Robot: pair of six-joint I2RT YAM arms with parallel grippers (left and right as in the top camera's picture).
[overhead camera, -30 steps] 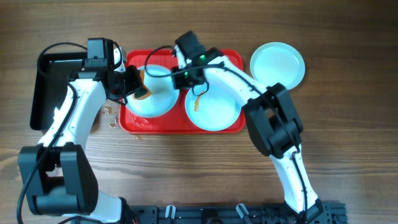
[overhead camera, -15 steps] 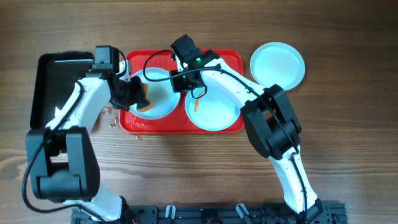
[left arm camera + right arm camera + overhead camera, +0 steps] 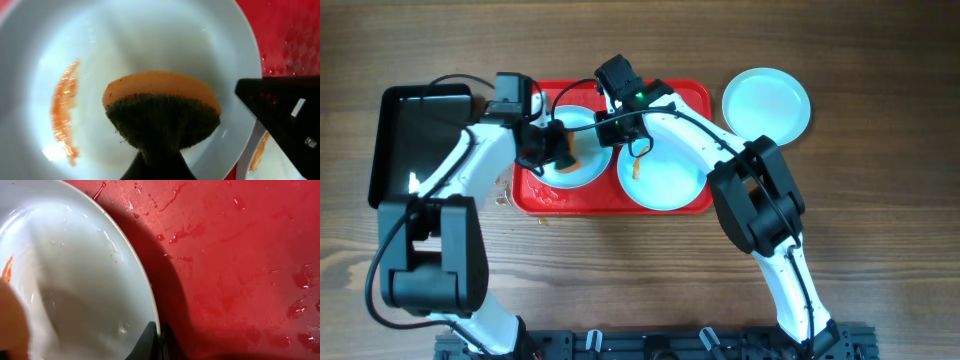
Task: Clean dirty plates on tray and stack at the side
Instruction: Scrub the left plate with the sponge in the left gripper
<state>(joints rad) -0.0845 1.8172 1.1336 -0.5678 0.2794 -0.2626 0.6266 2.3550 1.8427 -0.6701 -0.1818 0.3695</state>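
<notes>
The left pincer [image 3: 156, 166] pinched an orange green-backed sponge [image 3: 162, 117] over the round pale blue-white plate [image 3: 140, 45] on the flat red plastic tray [image 3: 240, 255]. The right pincer [image 3: 157, 342] clamped that plate's rim. It seemed best to sweep the sponge across the orange smear [image 3: 64, 117], rim held steady.

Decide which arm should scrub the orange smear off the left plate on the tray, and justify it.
Left. The left gripper holds the sponge over that plate, beside the smear. The right gripper pinches the plate's rim, steadying it.
</notes>
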